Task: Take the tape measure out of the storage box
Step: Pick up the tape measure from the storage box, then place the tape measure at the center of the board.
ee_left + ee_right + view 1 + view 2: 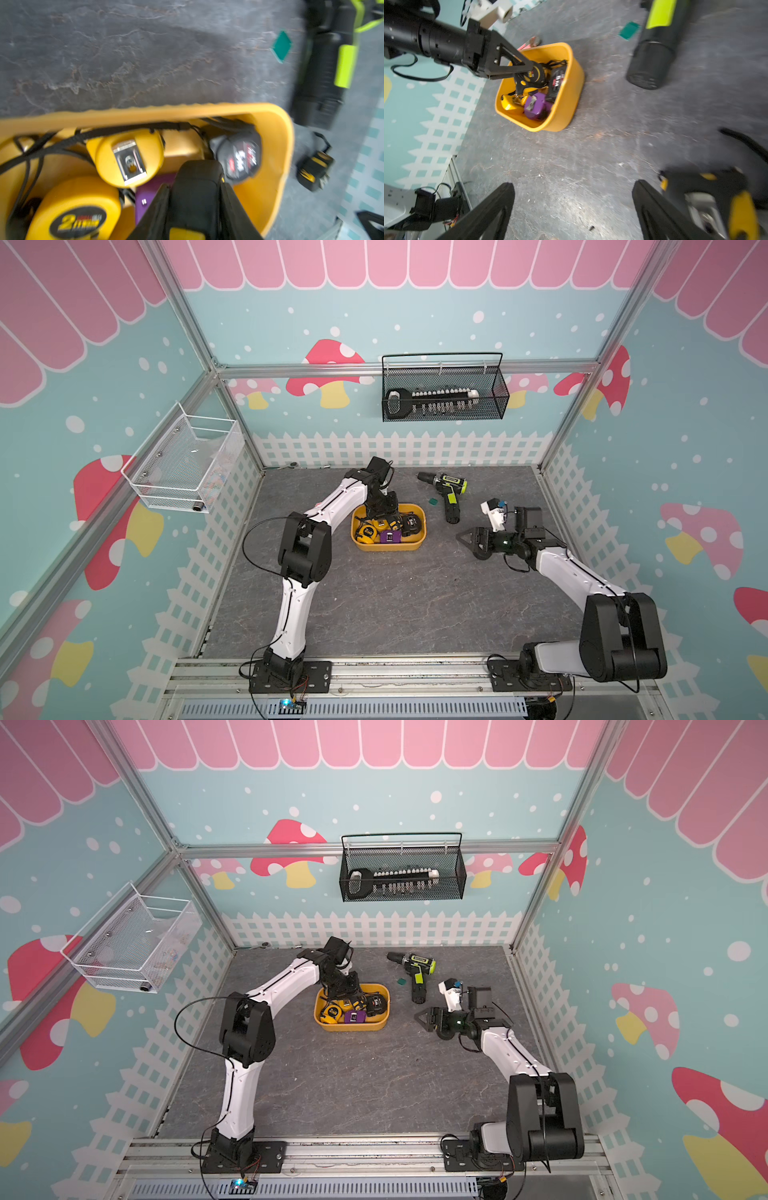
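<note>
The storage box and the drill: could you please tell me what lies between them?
A small green tile lies between the storage box and the drill, nearer the drill; both top views show it.

We see the left gripper reaching down into the storage box, its tip at a black-and-yellow tape measure, with a yellow tape measure and a purple tape measure beside it. The box sits on the table, nearer the back edge. The drill lies by that edge, and the right gripper hovers toward the right edge, jaws apart.
</note>
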Motion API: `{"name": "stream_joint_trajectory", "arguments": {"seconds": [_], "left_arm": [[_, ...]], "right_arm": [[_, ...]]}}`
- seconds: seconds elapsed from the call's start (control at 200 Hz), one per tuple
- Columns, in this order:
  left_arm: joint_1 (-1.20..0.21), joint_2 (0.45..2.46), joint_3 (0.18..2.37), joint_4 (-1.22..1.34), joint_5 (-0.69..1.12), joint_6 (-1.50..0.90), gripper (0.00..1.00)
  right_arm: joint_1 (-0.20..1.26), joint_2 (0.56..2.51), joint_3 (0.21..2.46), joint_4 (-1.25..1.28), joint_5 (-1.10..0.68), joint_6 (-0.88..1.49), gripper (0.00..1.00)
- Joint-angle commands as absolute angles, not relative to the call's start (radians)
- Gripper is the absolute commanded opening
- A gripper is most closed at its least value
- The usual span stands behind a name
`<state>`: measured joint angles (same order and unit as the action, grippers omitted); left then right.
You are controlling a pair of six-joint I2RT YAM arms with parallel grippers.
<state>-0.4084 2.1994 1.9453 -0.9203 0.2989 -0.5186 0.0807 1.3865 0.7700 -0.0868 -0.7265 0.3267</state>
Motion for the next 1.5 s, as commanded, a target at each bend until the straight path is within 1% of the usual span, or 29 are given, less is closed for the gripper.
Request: {"name": "stream_joint_trajectory", "arguments": {"seconds": [0.0,0.22,0.38,0.54,0.751,0.861,0.896,1.096,1.161,1.296,1.371,1.406,1.436,1.496], "left_arm": [[-0.414,2.088,1.907,-0.877,0.344,-0.479,0.19],[-0.414,1.990,1.802,-0.828,0.419,-0.468,0.19],[-0.415,1.960,1.775,-0.814,0.490,-0.474,0.19],[-0.417,1.946,1.773,-0.815,0.559,-0.482,0.18],[-0.444,1.936,1.758,-0.815,0.574,-0.477,0.19],[-0.455,1.933,1.753,-0.816,0.572,-0.476,0.19],[-0.459,1.931,1.753,-0.816,0.569,-0.476,0.20],[-0.462,1.916,1.757,-0.816,0.542,-0.468,0.21],[-0.462,1.910,1.761,-0.816,0.535,-0.466,0.22],[-0.462,1.907,1.763,-0.816,0.535,-0.467,0.26],[-0.463,1.907,1.761,-0.817,0.531,-0.468,0.29],[-0.462,1.908,1.759,-0.816,0.530,-0.469,0.34],[-0.463,1.907,1.759,-0.816,0.528,-0.469,0.41],[-0.461,1.903,1.758,-0.817,0.515,-0.471,0.65]], "right_arm": [[0.160,1.447,0.782,0.082,-0.766,0.359,0.95],[0.315,1.589,0.851,0.319,-0.772,0.372,0.99],[0.374,1.658,0.884,0.459,-0.753,0.381,0.99],[0.415,1.720,0.959,0.461,-0.728,0.357,0.99],[0.434,1.787,1.037,0.452,-0.737,0.372,0.99],[0.440,1.815,1.067,0.447,-0.754,0.390,0.97],[0.442,1.824,1.071,0.453,-0.759,0.402,0.94],[0.449,1.840,1.095,0.383,-0.764,0.407,0.71],[0.449,1.835,1.095,0.347,-0.754,0.398,0.67],[0.449,1.832,1.082,0.345,-0.749,0.410,0.45],[0.449,1.831,1.079,0.347,-0.748,0.421,0.39],[0.449,1.830,1.077,0.348,-0.744,0.425,0.38],[0.449,1.830,1.075,0.348,-0.738,0.427,0.37],[0.448,1.823,1.067,0.345,-0.727,0.434,0.36]]}}
